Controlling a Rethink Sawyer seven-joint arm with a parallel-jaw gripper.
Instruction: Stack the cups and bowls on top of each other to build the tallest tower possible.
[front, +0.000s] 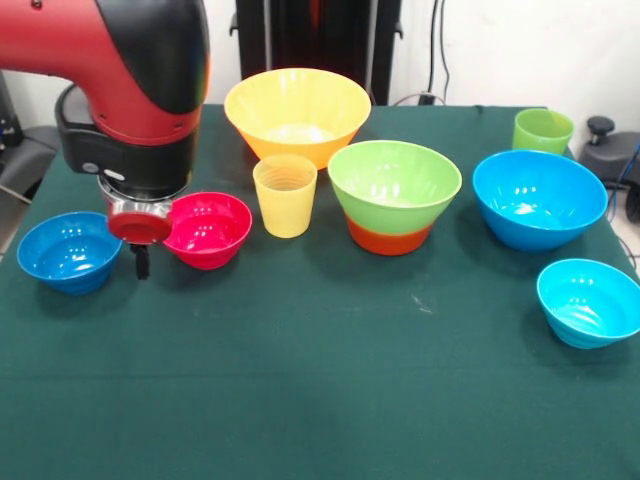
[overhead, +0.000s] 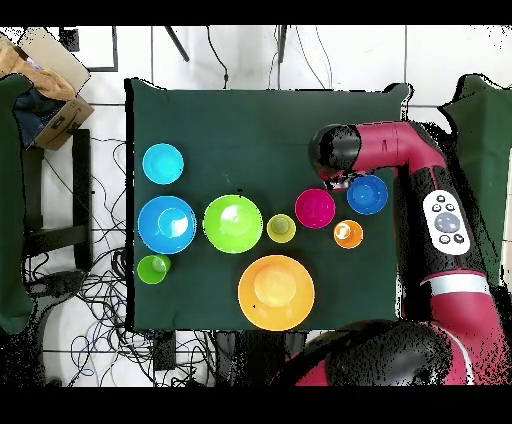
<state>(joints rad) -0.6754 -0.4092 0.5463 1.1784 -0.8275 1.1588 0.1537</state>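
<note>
Front view, jaws: the gripper (front: 141, 262) hangs low in front of the gap between the small dark blue bowl (front: 69, 250) and the magenta bowl (front: 207, 229), a hand's width above the desk (front: 320, 390); only one dark tip shows under the red wrist disc, so I cannot tell whether the jaws are spread or pressed together.
Tower so far: the light green bowl (front: 394, 184) sits nested in the orange-red bowl (front: 390, 238), well off to the magenta-bowl side of the jaws.
Loose cups: the pale yellow cup (front: 285, 194) stands on the desk beyond the magenta bowl, beside the pile and not on it; the orange cup (overhead: 348, 234) shows only in the overhead view, near the jaws; the light green cup (front: 543, 130) is farthest away.
Other bowls: big yellow-orange bowl (front: 297, 112), big blue bowl (front: 539, 198), small cyan bowl (front: 589, 301), all well apart from the jaws.
Risk, crowding: the jaws hang above and in front of a tight gap, so a sideways move could shove either neighbouring bowl.
Risk, grip: glossy, sloped rims may slip from a pinch.
Risk, hidden cup: the arm blocks the orange cup from the front, so it could be knocked over.
</note>
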